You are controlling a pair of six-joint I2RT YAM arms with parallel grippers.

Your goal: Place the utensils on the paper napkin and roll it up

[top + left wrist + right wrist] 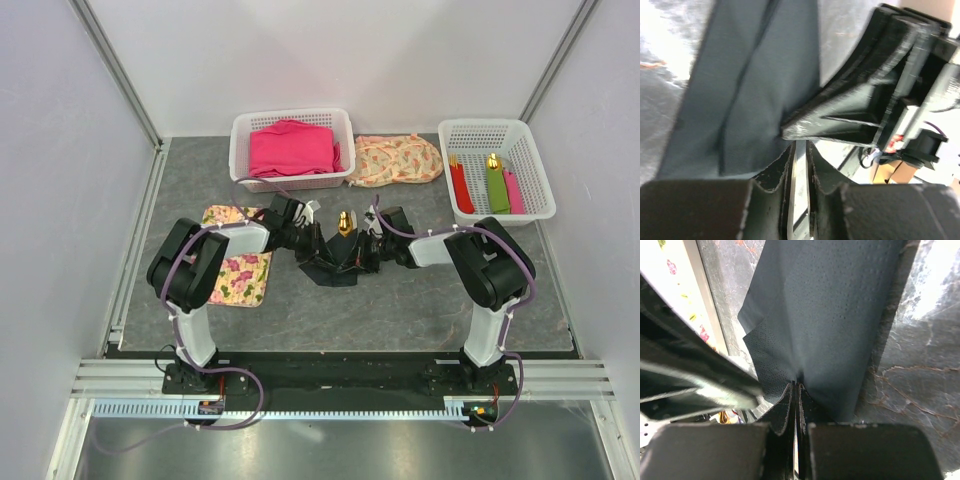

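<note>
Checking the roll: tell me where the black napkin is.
Top view: the black paper napkin sits mid-table, bunched between the left gripper and right gripper, right of the floral mat.

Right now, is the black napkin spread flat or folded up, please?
Folded up: the paper napkin shows creased, raised folds in every view.

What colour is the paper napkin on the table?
Black. The paper napkin, finely dimpled, shows best in the right wrist view.

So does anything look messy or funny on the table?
Yes. The black paper napkin in the middle is not lying flat. It is scrunched up and pinched by the right gripper, and a gold utensil head pokes out at its far end.
</note>
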